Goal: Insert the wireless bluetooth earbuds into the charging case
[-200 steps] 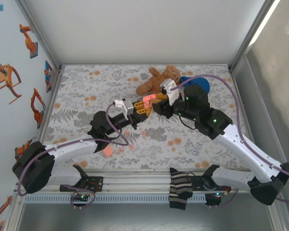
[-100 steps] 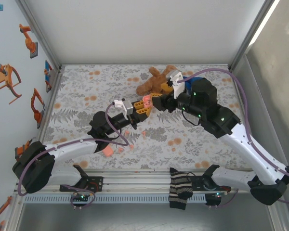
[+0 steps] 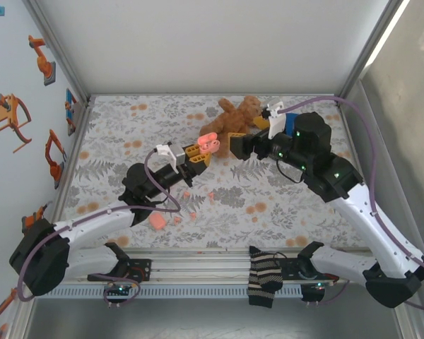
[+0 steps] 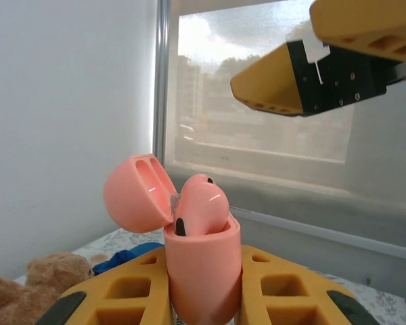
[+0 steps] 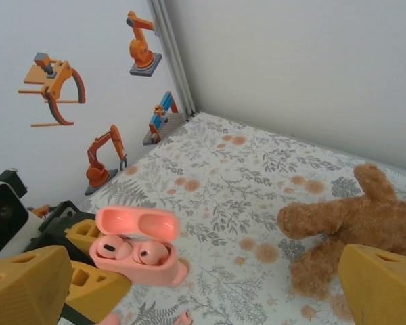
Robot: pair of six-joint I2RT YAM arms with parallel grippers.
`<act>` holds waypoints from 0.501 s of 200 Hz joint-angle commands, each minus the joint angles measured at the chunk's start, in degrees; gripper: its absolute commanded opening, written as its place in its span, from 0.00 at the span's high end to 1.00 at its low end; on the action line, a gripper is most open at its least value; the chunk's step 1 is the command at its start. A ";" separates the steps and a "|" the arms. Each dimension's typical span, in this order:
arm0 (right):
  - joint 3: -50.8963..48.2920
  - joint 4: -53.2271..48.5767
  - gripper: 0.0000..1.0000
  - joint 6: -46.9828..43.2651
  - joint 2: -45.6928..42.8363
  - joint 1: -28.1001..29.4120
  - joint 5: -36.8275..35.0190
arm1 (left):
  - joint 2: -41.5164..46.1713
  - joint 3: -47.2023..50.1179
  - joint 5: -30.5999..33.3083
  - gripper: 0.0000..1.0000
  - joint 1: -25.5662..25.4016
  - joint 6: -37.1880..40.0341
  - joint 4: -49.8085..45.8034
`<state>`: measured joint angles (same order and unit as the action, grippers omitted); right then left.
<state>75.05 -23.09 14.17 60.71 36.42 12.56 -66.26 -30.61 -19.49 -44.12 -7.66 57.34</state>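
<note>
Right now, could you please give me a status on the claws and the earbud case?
Left claw shut on the case, lid open. Right claw open, apart from it. Two earbuds seated inside. Teddy bear behind, not blocking.

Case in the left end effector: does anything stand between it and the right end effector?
Nothing visible does. The case sits lid-open in the left end effector; the open right end effector faces it across a bare gap.
</note>
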 commanded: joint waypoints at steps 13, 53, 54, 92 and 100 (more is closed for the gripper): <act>-2.72 3.30 0.00 6.96 1.00 -2.89 12.11 | 4.78 2.07 -2.30 1.00 2.66 -1.86 -1.36; -3.68 11.21 0.01 11.85 5.24 -2.94 24.15 | 8.94 3.57 -6.42 1.00 5.60 -2.19 -1.89; -3.68 11.44 0.01 11.98 5.31 -2.94 24.48 | 8.99 3.56 -6.52 1.00 5.65 -2.23 -1.89; -3.08 17.50 0.01 16.31 9.80 -2.55 30.45 | 9.23 2.95 -12.03 1.00 8.64 -4.76 -0.49; -2.93 18.42 0.01 16.85 10.48 -2.17 31.18 | 8.82 2.89 -13.02 1.00 8.94 -5.06 0.14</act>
<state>71.94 -11.42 26.81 69.82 33.74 37.43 -57.56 -27.51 -27.16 -36.49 -10.11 54.87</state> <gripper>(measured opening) 0.990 0.220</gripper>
